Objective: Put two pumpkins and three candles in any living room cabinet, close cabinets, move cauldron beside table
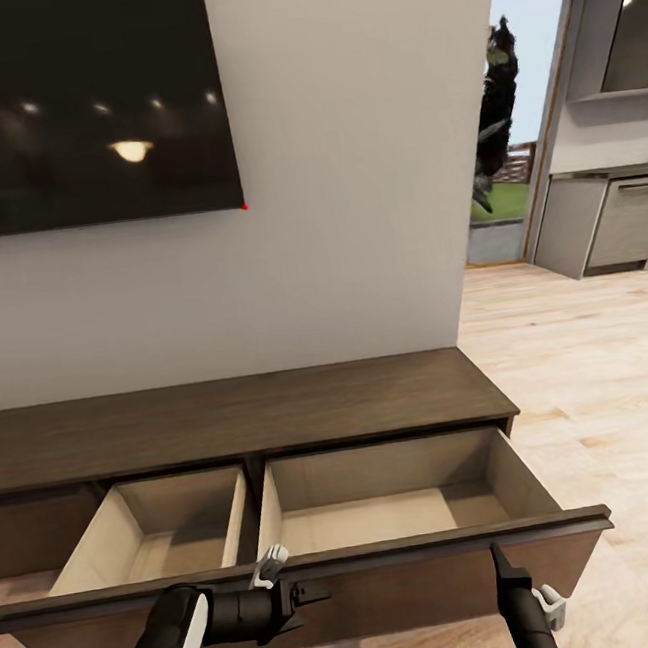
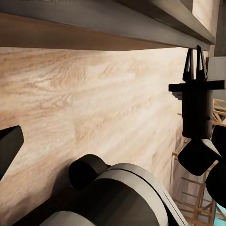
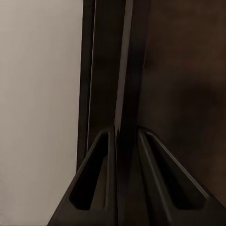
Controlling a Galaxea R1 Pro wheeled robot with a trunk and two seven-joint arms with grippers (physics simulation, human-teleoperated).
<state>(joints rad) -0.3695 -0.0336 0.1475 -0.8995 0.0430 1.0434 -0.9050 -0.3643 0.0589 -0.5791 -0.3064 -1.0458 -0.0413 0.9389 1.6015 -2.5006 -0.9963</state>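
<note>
**Mia:** Look, the long brown cabinet [image 1: 244, 414] stands against the wall, under the big dark TV [image 1: 77, 100]. Its wide drawer [image 1: 385, 503] is pulled out and empty. No pumpkins or candles in there yet.

**Ben:** What is the right end effector [image 1: 502, 557] doing?

**Mia:** It is pinching the top edge of the drawer front [image 3: 123, 94]. The right wrist view shows the two fingers [image 3: 96, 179] tight on both sides of that thin edge. From the head camera you can't see that.

**Ben:** And the left end effector [image 1: 295, 597]?

**Mia:** It sits just in front of the drawer front. It is spread open. Its own camera looks at the wood floor [image 2: 84, 108] and the other arm.

**Ben:** What could go wrong?

**Mia:** I think the edge is thin, so the fingers could slip off. And the left arm is close, so the drawer might bump it.
</note>
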